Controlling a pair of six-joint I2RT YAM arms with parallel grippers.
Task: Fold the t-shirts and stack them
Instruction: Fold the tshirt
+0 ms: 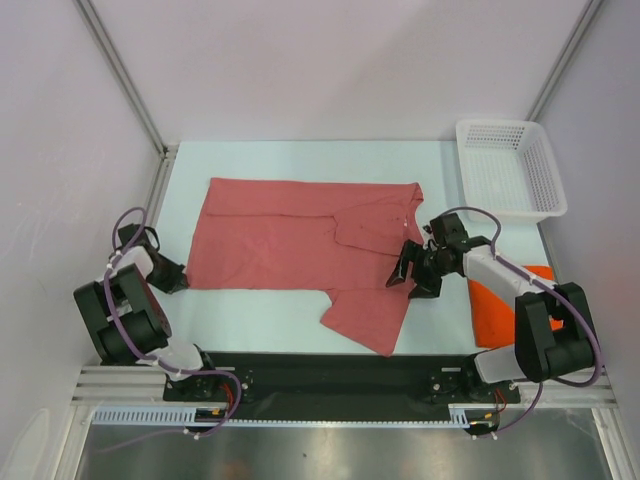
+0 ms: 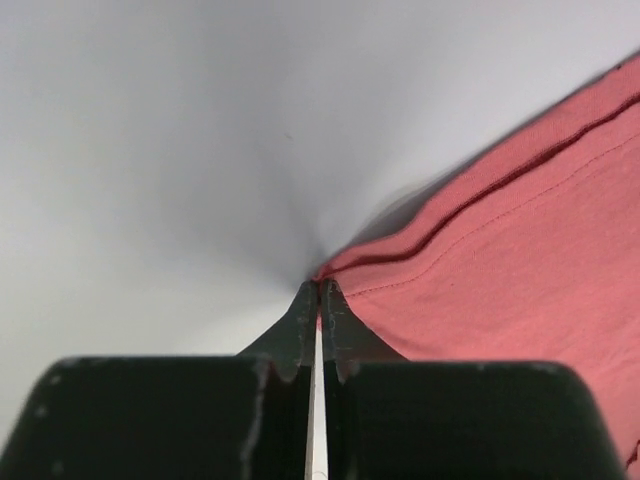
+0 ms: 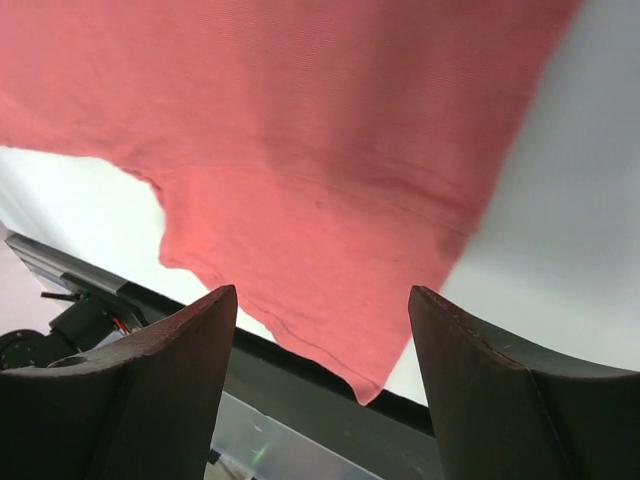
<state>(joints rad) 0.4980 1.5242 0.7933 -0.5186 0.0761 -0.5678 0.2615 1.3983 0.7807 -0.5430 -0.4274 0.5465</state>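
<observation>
**A:** What do we have from above?

**B:** We see the pink-red shirt [image 1: 290,245] spread flat across the middle of the white table [image 1: 250,305], with one sleeve [image 1: 365,315] reaching toward the lower middle of the frame. The orange shirt [image 1: 488,318] lies at the lower right, partly under the right arm. The white basket [image 1: 510,165] sits at the upper right.

**A:** And the grippers in that view?

**B:** The left gripper [image 1: 178,278] sits at the pink-red shirt's lower left corner, and from here we cannot tell how its jaws stand. The right gripper [image 1: 411,279] is at the shirt's right side with its jaws apart.

**A:** What do we get from the left wrist?

**B:** The left gripper [image 2: 319,290] has its fingers drawn together to a thin slit. The tips are right at a corner of the pink-red shirt [image 2: 520,260], which fills the right of the frame. We cannot tell whether any cloth is caught between them.

**A:** And from the right wrist?

**B:** The right gripper [image 3: 320,295] stands wide and grips nothing, with its fingers [image 3: 150,390] at the lower left and lower right. The pink-red shirt [image 3: 300,130] covers the top of the frame, and we see the sleeve [image 3: 340,320] coming to a point low in the middle
</observation>
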